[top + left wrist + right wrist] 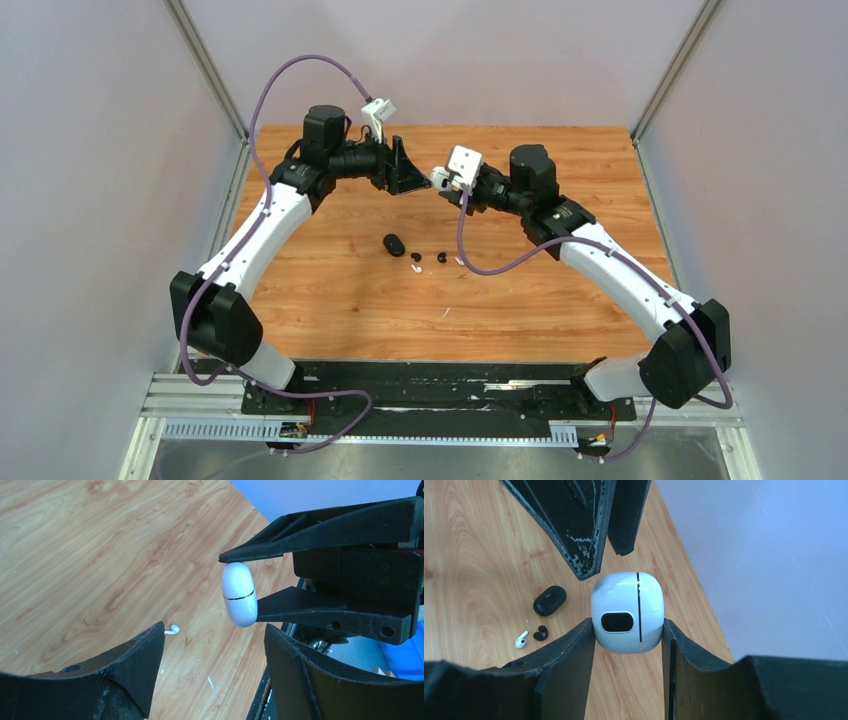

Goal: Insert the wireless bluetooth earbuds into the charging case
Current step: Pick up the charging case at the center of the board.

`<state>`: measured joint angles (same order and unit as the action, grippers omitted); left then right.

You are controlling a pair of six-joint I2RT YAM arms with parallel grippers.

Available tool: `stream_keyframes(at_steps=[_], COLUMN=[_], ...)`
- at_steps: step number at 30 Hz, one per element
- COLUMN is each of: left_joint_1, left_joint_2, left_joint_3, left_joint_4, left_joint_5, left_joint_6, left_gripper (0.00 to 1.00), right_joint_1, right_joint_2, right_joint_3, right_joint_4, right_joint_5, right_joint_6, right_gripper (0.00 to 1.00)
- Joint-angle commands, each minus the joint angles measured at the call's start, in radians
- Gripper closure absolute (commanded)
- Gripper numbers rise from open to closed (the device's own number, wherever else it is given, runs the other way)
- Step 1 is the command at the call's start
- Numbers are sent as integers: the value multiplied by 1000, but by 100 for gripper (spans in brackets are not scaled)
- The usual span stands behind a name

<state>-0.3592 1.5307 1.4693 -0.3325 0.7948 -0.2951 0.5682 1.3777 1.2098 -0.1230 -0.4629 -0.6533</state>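
My right gripper point(627, 626) is shut on a closed white charging case point(626, 611) and holds it in the air above the far middle of the table point(330, 300). The case also shows in the left wrist view point(239, 594). My left gripper point(215, 628) is open and empty, its fingers point(584, 525) just short of the case. A black charging case point(393, 244) lies shut on the table. Beside it lie two black earbuds point(416, 258) point(441, 256) and two white earbuds point(415, 268) point(459, 261). One white earbud point(521, 640) and one black earbud point(540, 633) show in the right wrist view.
Grey walls and metal posts enclose the wooden table on three sides. The two grippers face each other closely at the far middle point(425, 178). A purple cable point(500, 268) hangs from the right wrist over the table near the earbuds.
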Motion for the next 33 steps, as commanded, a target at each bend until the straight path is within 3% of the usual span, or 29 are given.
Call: stream_keyframes(at_steps=[1, 12, 20, 25, 26, 30, 33], left_joint_1=[-16, -36, -38, -38, -38, -38, -37], left_joint_2=[27, 49, 68, 78, 82, 85, 81], left_joint_3=[38, 50, 58, 64, 65, 62, 57], left_joint_4=[57, 72, 89, 95, 104, 114, 112], left_joint_5=[66, 102, 143, 161, 166, 183, 198], left_joint_6=[-29, -22, -27, -27, -29, -25, 10], left_gripper=[22, 32, 57, 66, 73, 98, 100], right_joint_1=[21, 58, 77, 83, 83, 84, 82], right_joint_2=[-16, -19, -8, -8, -7, -7, -10], right_joint_3=[16, 11, 17, 6, 3, -4, 15], right_joint_4=[73, 99, 102, 100, 96, 53, -21], right_joint_5=[58, 71, 76, 63, 53, 9, -40], right_joint_6=[48, 20, 1, -3, -3, 11, 38], right_gripper=[91, 91, 91, 89, 88, 53, 32])
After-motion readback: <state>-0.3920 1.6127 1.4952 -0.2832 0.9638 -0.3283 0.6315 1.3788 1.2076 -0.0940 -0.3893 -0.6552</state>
